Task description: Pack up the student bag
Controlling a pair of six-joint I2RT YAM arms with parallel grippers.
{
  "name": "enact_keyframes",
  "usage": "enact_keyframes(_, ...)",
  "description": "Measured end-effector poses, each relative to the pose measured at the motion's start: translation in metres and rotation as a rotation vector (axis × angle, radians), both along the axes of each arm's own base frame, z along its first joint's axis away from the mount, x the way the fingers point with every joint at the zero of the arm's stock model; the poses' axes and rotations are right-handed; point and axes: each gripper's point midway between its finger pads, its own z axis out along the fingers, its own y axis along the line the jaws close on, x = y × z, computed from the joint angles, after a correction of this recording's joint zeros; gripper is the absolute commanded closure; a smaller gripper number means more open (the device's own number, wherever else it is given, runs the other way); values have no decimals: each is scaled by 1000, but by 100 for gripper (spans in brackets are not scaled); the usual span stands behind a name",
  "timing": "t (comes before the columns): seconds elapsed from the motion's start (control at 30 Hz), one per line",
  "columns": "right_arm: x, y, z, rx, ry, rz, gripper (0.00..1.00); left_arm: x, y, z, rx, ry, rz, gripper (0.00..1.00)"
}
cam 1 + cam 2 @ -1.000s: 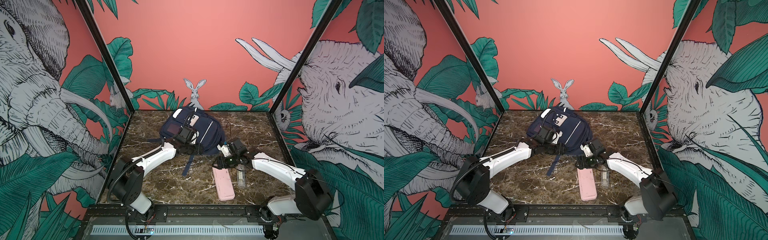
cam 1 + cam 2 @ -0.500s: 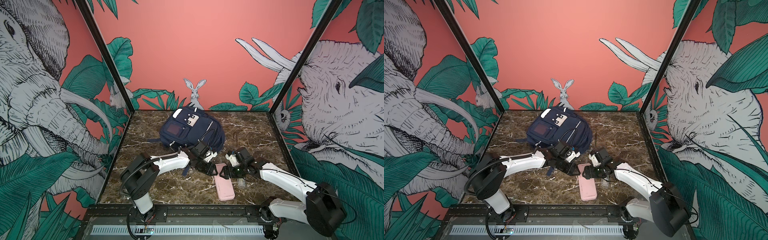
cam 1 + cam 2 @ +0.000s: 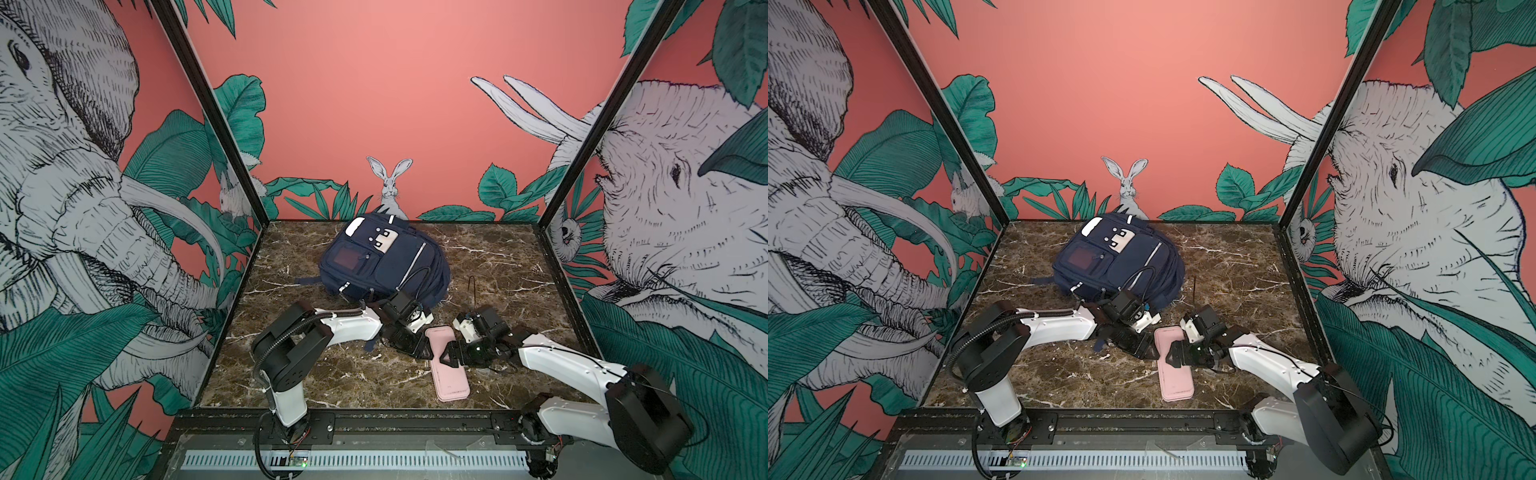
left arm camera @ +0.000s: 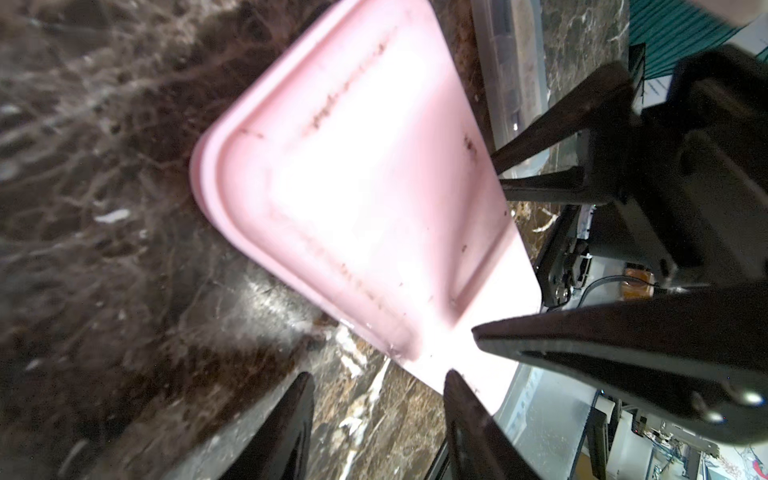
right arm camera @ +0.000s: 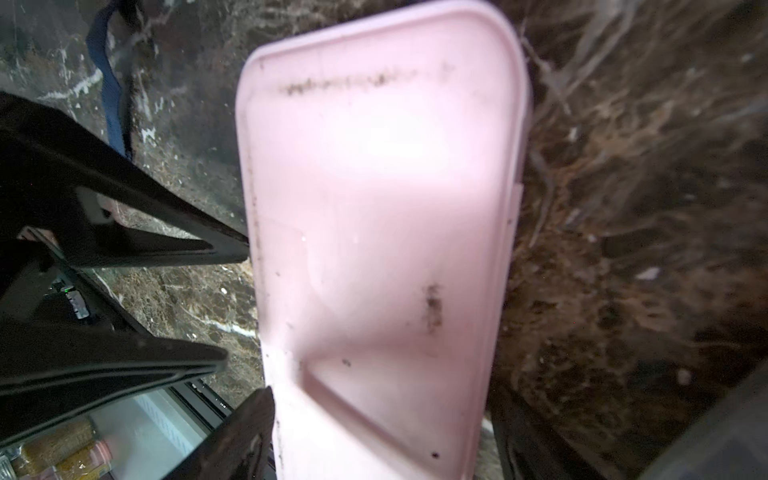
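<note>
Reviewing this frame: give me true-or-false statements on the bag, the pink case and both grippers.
The pink case lies flat on the table, outside the student bag. True.
The left gripper and right gripper flank the case from opposite sides. True.
The right gripper is shut. False: its jaws stand open astride the case.
The student bag stands upright. False: it lies front up at the table's rear.
The left gripper holds a bag strap. False: it is open, at the case's edge.

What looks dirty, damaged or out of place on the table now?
The pink case carries dark grime streaks along its lid's grooves, clear in both wrist views. Nothing looks spilled or broken.
</note>
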Motion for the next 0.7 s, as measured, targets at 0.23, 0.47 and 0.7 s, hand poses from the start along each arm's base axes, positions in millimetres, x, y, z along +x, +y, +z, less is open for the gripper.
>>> enact_keyframes(0.23, 0, 6, 1, 47, 6, -7, 19, -4, -3, -8, -16, 38, 1, 63)
enact_keyframes(0.47, 3, 12, 2, 124, -12, -37, 19, -7, -3, -9, -33, 64, 10, 69)
enact_keyframes(0.7, 9, 21, 5, 236, -44, -46, 20, -4, 3, -10, -55, 93, 41, 71)
